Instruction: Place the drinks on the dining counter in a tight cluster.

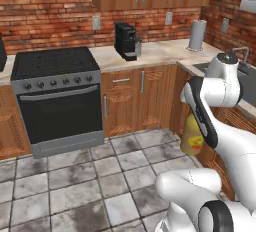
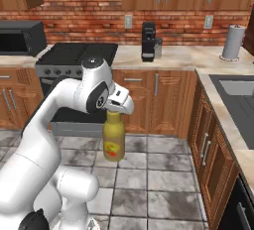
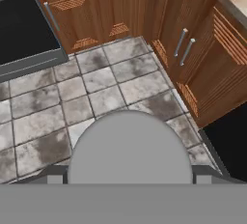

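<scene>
The olive-yellow bottle (image 2: 114, 142) hangs in mid-air over the tiled floor (image 2: 149, 184), upright, its red-yellow label facing out and its neck gripped from above. The claw (image 2: 115, 109) is clamped on that neck just under the grey cap (image 3: 129, 148); in the hand view the round cap sits squarely between the two dark fingertips (image 3: 54, 174), with floor tiles far below it. Nothing touches the bottle's base, so it is being carried, not set down.

Around it stands the kitchen corner: wooden cabinet fronts (image 2: 158, 100) behind the bottle, the black oven (image 1: 57, 101) to the left, and a marble counter (image 1: 150, 53) along the far brick wall carrying a black coffee machine (image 1: 125, 40) and a paper-towel roll (image 1: 197, 35). To the right a second counter (image 2: 218, 105) with an inset sink (image 2: 238, 97) runs toward the near side. I cannot see the other two drinks from here.

My reading is that this is the transport step: one drink lifted and on its way, with placing not yet done. The next move calls for bringing the bottle above the dining counter, lowering it straight until the base sits flat, and only then letting go. It is tall and held high on the neck, so it may swing; a slow, level carry and a spot close beside the other drinks would suit a tight cluster.
</scene>
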